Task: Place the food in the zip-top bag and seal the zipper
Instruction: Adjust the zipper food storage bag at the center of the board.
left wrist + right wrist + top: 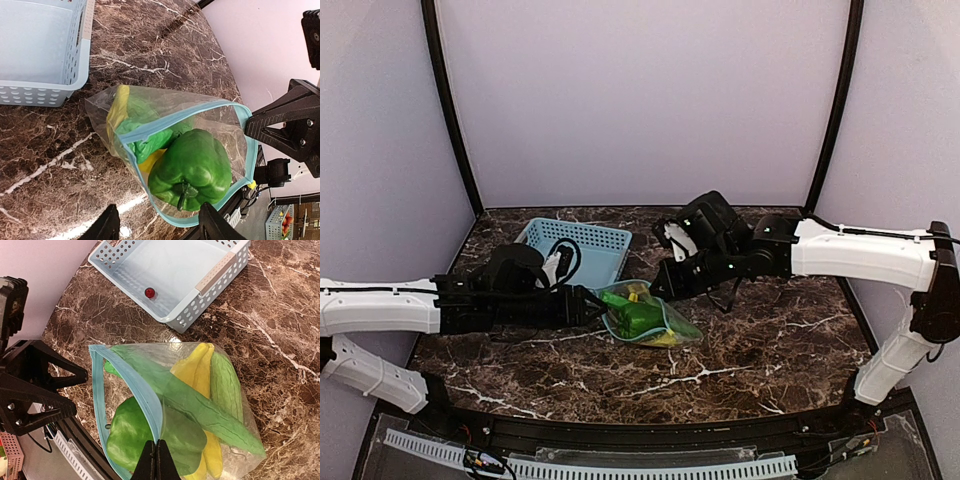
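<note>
Closest to my lens, right gripper (156, 450) pinches the zip-top bag (220, 120) by its mouth, I'd guess to steady it; left gripper (159, 215) straddles that mouth, jaws spread. Inside the crinkly clear film on the marble table (50, 165): glossy bell pepper (192, 167), bumpy cucumbers (227, 385), banana (195, 370). Thin blue zipper (175, 120) gapes.

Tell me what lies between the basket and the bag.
Nothing but bare marble table separates the basket from the bag; the right wrist view shows it best.
</note>
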You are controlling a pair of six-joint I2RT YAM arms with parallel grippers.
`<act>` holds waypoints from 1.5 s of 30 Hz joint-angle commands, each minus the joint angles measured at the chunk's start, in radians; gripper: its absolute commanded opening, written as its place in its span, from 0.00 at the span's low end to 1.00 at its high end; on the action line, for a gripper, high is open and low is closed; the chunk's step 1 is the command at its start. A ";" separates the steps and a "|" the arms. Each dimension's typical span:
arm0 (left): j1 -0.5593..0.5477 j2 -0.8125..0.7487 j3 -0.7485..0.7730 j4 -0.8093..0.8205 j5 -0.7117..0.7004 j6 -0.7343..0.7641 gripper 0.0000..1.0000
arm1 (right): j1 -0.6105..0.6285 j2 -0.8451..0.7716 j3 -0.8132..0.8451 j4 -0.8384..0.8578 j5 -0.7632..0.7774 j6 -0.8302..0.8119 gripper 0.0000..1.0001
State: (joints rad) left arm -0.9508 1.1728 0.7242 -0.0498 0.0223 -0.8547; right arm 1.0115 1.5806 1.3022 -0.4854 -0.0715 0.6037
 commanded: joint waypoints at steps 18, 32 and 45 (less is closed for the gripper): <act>0.006 0.124 0.095 0.113 0.154 0.002 0.01 | 0.000 -0.029 0.035 -0.023 0.030 -0.012 0.00; 0.007 0.147 0.031 0.174 0.173 -0.036 0.01 | 0.011 -0.096 -0.079 -0.059 0.019 0.010 0.22; 0.008 0.126 0.000 0.184 0.159 -0.050 0.01 | 0.097 -0.031 -0.004 -0.087 0.096 -0.038 0.87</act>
State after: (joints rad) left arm -0.9504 1.3170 0.7414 0.1173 0.1860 -0.9020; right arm 1.0691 1.5066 1.2499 -0.5579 -0.0322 0.5808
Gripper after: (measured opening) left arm 0.008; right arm 0.852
